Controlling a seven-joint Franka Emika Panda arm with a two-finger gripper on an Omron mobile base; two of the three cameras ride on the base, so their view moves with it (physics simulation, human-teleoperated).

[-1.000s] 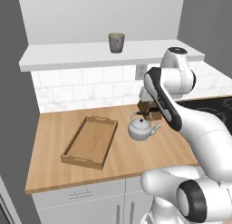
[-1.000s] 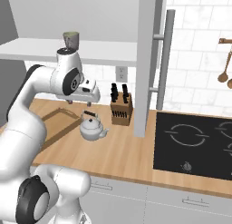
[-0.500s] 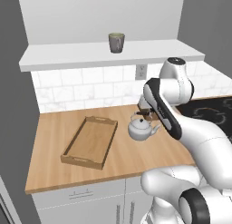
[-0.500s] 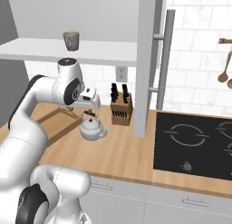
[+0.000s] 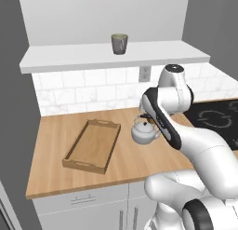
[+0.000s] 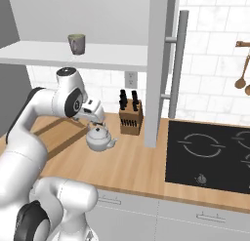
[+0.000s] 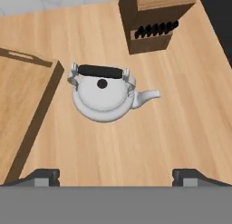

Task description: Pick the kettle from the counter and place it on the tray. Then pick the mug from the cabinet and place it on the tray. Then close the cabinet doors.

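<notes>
No readable text, label, brand or number shows anywhere. The kettle (image 7: 103,96) is plain metal (no maker's mark visible). The knife block (image 7: 154,23) carries no lettering either.

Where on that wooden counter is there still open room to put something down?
The tray is bare inside. Bare wood lies left of the tray toward the grey wall, along the counter front edge, and between the kettle and the stovetop. It is crowded at the back: kettle, knife block and the open gripper above the kettle cluster there.
</notes>
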